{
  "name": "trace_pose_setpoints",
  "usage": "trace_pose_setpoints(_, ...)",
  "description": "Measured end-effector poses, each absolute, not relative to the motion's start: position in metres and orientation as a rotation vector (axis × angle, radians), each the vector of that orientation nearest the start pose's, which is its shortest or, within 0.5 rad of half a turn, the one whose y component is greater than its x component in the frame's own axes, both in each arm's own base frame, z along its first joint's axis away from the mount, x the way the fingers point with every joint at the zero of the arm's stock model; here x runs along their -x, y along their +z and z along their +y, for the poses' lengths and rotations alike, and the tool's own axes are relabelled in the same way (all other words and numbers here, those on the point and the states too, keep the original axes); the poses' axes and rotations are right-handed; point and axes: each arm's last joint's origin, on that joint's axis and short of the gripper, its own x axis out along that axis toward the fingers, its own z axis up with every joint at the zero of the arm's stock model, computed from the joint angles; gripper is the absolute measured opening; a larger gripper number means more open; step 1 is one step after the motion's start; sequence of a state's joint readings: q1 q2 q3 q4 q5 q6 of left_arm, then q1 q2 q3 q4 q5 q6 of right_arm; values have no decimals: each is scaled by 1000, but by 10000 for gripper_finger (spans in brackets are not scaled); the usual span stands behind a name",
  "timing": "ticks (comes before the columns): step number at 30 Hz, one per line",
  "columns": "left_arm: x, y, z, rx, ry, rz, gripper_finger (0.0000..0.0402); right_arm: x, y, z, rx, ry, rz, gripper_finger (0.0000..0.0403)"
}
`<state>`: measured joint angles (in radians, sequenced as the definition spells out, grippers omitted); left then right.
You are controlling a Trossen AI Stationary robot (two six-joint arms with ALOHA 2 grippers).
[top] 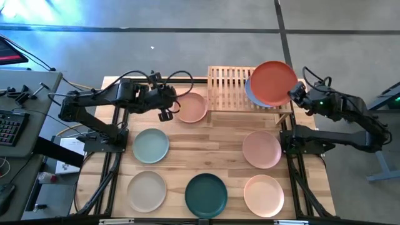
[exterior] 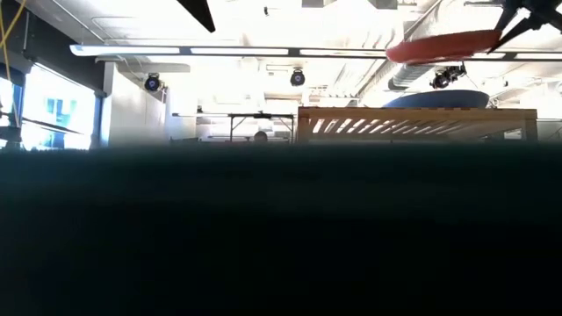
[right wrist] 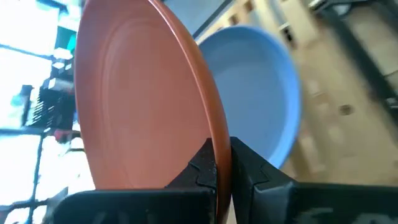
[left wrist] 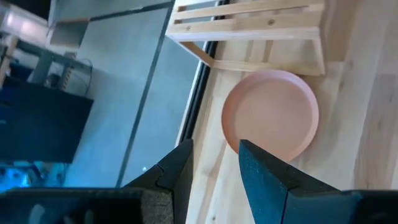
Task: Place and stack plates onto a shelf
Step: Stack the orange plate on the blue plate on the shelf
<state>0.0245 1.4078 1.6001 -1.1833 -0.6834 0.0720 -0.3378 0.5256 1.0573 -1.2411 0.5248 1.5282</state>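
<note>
The red-orange plate (top: 274,82) hangs over the right half of the bamboo shelf (top: 228,84), above a blue plate (top: 249,94) that lies flat on the slats. My right gripper (top: 294,95) is shut on the red-orange plate, which the low view shows (exterior: 443,44) clear above the blue plate (exterior: 435,99). A peach plate (top: 191,107) lies on the table left of the shelf. My left gripper (top: 172,107) hovers open at that plate's left edge and touches nothing. Its fingers (left wrist: 214,165) are apart short of the peach plate (left wrist: 270,115). My right gripper pinches the red-orange plate's rim (right wrist: 219,140) between its two fingers, one on the upper face and one underneath. The fingers come from the table's right side, slanting down. The plate is lifted clear and nearly level over the blue plate (right wrist: 261,99).
Several more plates lie flat on the table: sage green (top: 150,145), pink (top: 262,149), beige (top: 147,190), dark teal (top: 205,194) and pale cream-pink (top: 264,195). The shelf's left half shows bare slats. A desk with a keyboard (top: 9,125) stands left of the table.
</note>
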Motion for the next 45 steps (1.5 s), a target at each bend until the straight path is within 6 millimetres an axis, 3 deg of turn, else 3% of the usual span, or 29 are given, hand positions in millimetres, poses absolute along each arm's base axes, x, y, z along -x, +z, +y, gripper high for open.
trace_pose_setpoints(13,-254,394,50,-324,626,998,117,-58,348,-37,-1321,-1296,-24,0)
trace_pose_setpoints(23,-251,394,61,-329,620,1026,117,-61,345,-38,-1342,-1339,-21,0)
trace_pose_setpoints(32,-250,394,68,-307,627,1031,117,-56,342,-39,-1363,-1408,-36,0)
trace_pose_setpoints(39,-250,393,69,-303,611,1034,117,-75,329,-48,-1358,-1386,-63,0)
trace_pose_setpoints(45,-250,393,68,-298,597,1033,117,-73,322,-47,-1372,-1401,-63,0)
